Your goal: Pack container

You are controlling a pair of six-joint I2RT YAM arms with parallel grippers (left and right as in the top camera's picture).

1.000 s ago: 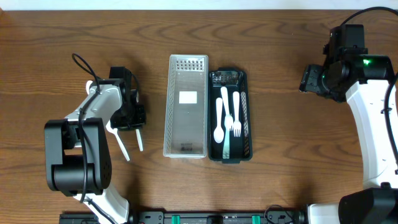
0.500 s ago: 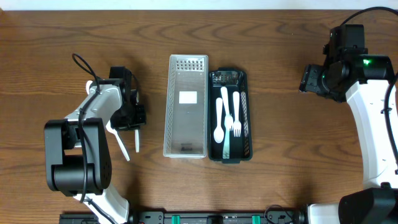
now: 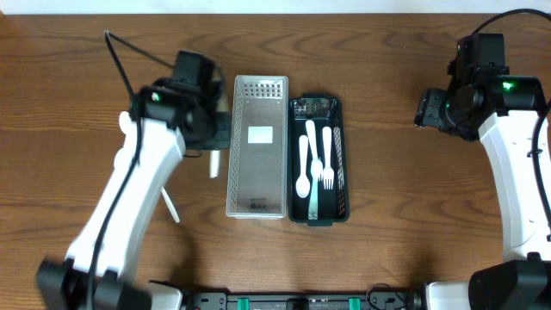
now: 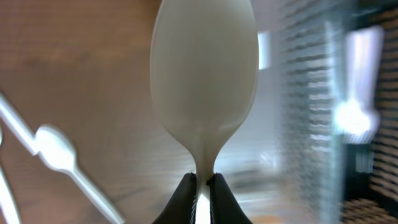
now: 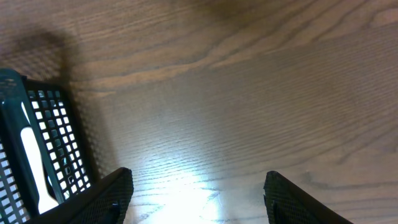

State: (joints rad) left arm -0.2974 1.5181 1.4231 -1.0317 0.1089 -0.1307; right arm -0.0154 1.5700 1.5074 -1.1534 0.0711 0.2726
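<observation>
My left gripper (image 4: 202,190) is shut on the handle of a white plastic spoon (image 4: 205,81), whose bowl stands up in front of the wrist camera. From above, that spoon (image 3: 214,164) hangs from the left gripper (image 3: 212,142) just left of the clear basket (image 3: 258,202). Beside it, the dark green basket (image 3: 337,108) holds a white spoon (image 3: 302,164), a fork (image 3: 327,159) and another utensil. A second white utensil (image 3: 170,205) lies on the table. My right gripper (image 5: 199,196) is open over bare wood, well right of the baskets.
The dark basket's corner (image 5: 43,124) shows at the left of the right wrist view, a white handle (image 5: 31,155) inside it. The loose utensil (image 4: 59,155) lies blurred below and left of the held spoon. The table is brown wood (image 3: 387,52).
My left gripper closed on the spoon, lifted it off the table and carried it up and right, close to the clear basket. The right arm has not moved.
</observation>
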